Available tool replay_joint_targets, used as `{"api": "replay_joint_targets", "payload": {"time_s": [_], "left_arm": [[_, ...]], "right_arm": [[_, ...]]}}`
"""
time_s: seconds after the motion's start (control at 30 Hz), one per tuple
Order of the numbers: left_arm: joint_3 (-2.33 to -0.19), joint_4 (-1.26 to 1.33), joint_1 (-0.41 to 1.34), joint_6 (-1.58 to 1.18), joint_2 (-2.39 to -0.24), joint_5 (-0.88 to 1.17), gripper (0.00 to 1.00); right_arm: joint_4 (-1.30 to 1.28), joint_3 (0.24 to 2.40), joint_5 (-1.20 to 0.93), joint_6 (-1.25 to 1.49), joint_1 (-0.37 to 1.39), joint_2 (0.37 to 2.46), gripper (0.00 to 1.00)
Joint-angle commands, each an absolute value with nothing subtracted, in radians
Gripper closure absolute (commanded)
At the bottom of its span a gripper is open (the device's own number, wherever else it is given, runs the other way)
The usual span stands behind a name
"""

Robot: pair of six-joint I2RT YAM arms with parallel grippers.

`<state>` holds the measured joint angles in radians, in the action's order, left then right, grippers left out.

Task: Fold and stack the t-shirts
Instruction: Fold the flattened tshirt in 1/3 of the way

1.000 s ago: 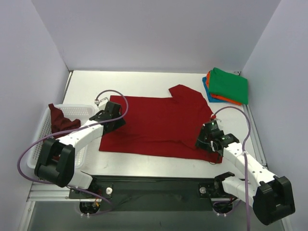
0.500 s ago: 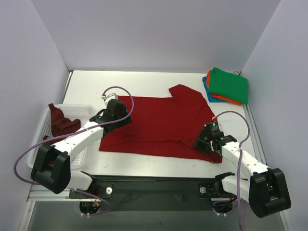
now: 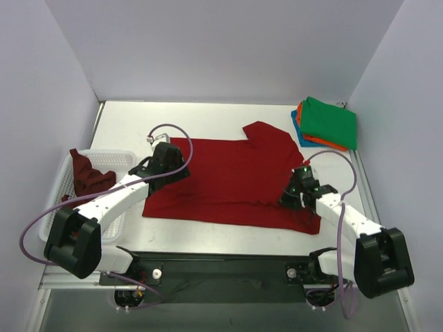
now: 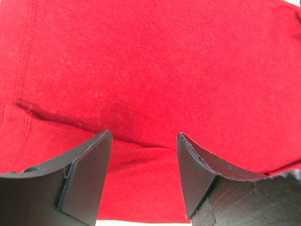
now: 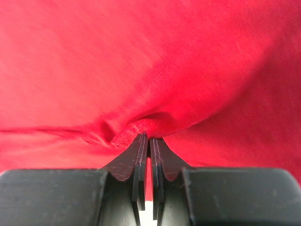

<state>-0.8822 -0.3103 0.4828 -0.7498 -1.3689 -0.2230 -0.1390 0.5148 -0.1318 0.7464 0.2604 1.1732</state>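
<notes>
While it lies spread out across the middle of the white table [image 3: 208, 121], the bright red t-shirt [image 3: 221, 181] is mostly flat, with one short sleeve poking out at its far right corner. Near the shirt's right edge, on the side closest to the arms, the right gripper [image 3: 294, 196] is down on the cloth. The right wrist view shows the right gripper [image 5: 149, 141] with its two dark fingers pressed together, pinching a small raised pucker of red fabric, and wrinkles run away from the pinch on the left.

At the shirt's far left corner, the left gripper [image 3: 169, 160] sits above the cloth. In the left wrist view the left gripper [image 4: 143, 141] has its fingers spread wide and nothing between them. Red fabric fills the view beneath, with a low fold running across just beyond the fingertips. Whether the tips touch the shirt cannot be told.

In the far right corner of the table, right beside the red shirt, is a stack of folded shirts. A green one [image 3: 329, 123] is on top, with the edges of an orange one [image 3: 315, 140] and a blue one [image 3: 299, 135] showing beneath.

At the table's left edge, beside the left arm, stands a white mesh basket [image 3: 52, 207]. A darker maroon shirt [image 3: 88, 174] is bunched at its far end.
</notes>
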Motion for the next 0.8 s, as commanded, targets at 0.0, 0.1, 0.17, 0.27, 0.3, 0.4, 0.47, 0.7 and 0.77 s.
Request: {"api": "replay_joint_targets", "payload": {"time_s": [0.0, 0.1, 0.17, 0.27, 0.3, 0.4, 0.47, 0.7, 0.77], "left_arm": [[-0.907, -0.272, 0.485, -0.735, -1.345, -0.207, 0.33], [-0.911, -0.275, 0.486, -0.73, -1.354, -0.199, 0.33], [-0.916, -0.276, 0.485, -0.729, -1.358, -0.193, 0.33], [-0.916, -0.273, 0.485, -0.726, -1.361, -0.186, 0.33], [-0.917, -0.273, 0.486, -0.724, -1.364, -0.183, 0.33], [-0.917, -0.275, 0.485, -0.719, -1.37, -0.179, 0.33], [-0.914, -0.276, 0.486, -0.718, -1.37, -0.179, 0.33], [-0.896, -0.275, 0.485, -0.718, -1.364, -0.173, 0.33], [-0.882, -0.273, 0.485, -0.723, -1.361, -0.173, 0.32]], "right_arm": [[-0.144, 0.63, -0.123, 0.698, 0.255, 1.256, 0.98], [-0.143, 0.707, -0.126, 0.667, 0.255, 1.342, 0.99], [-0.141, 0.747, -0.133, 0.65, 0.259, 1.39, 0.99], [-0.143, 0.816, -0.129, 0.617, 0.276, 1.475, 1.0], [-0.144, 0.833, -0.123, 0.608, 0.281, 1.512, 1.0], [-0.153, 0.888, -0.094, 0.575, 0.301, 1.577, 1.0], [-0.156, 0.922, -0.083, 0.555, 0.311, 1.606, 1.0], [-0.179, 0.988, -0.025, 0.502, 0.331, 1.648, 0.58], [-0.192, 0.996, -0.025, 0.5, 0.321, 1.603, 0.49]]}}
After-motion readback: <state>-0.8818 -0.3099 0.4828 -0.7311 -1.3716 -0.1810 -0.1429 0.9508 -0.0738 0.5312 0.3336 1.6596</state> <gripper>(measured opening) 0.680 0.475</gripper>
